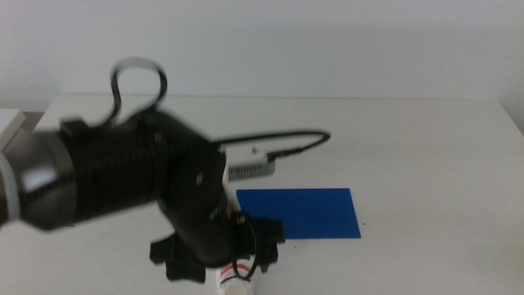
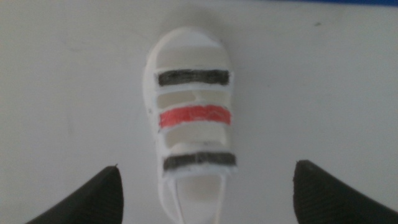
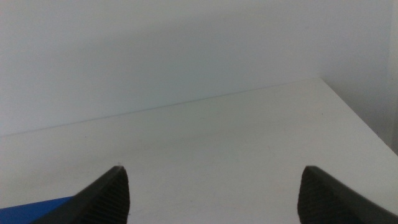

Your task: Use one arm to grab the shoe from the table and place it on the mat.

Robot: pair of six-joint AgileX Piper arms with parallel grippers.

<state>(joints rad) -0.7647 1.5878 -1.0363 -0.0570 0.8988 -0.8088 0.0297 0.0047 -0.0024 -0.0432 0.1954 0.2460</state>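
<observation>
The shoe (image 2: pixel 193 124), a small white sandal with two dark grey straps and a red one between, lies flat on the white table (image 2: pixel 323 93). My left gripper (image 2: pixel 206 168) hangs over it, open, one jaw on each side and neither touching it. In the middle view the black left arm (image 1: pixel 123 180) covers most of the shoe (image 1: pixel 232 284), and the left gripper (image 1: pixel 246 256) sits at the bottom edge. The blue mat (image 1: pixel 299 211) lies just beyond and to the right. My right gripper (image 3: pixel 212 169) is open over bare table, with a corner of the mat (image 3: pixel 37 208) showing.
A small grey-white box (image 1: pixel 252 170) with a black cable (image 1: pixel 303 139) is attached to my left arm. A white object (image 1: pixel 10 123) sits at the far left edge. The table's far edge meets a plain wall.
</observation>
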